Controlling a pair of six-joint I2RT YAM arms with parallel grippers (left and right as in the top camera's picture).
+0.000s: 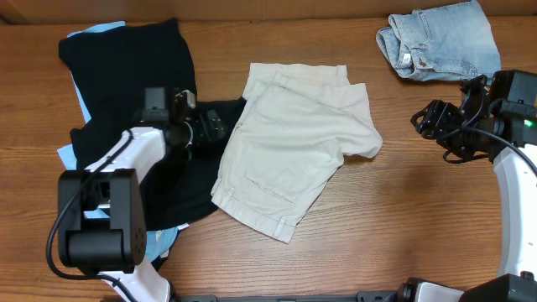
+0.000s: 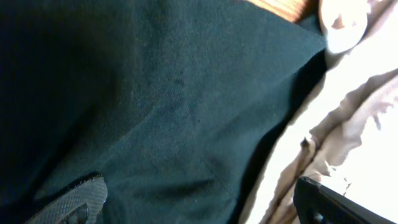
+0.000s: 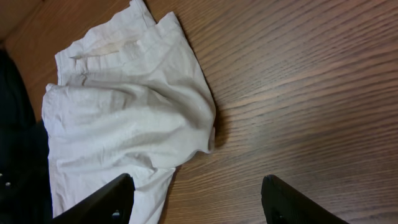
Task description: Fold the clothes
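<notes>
The beige khaki shorts [image 1: 294, 147] lie folded over in the middle of the table, and show in the right wrist view [image 3: 124, 112] and at the right of the left wrist view [image 2: 367, 112]. A black garment [image 1: 126, 75] lies at the left over a pale-blue garment [image 1: 88, 33]. Faded denim shorts [image 1: 440, 40] lie at the back right. My left gripper [image 1: 220, 126] is open, low over the black garment [image 2: 155, 106], at the shorts' left edge. My right gripper [image 1: 428, 117] is open and empty, above bare wood right of the shorts.
The wooden table [image 1: 394, 218] shows bare wood at the front and right. The left arm's base [image 1: 96, 222] stands at the front left. The right arm [image 1: 512, 159] reaches in along the right edge.
</notes>
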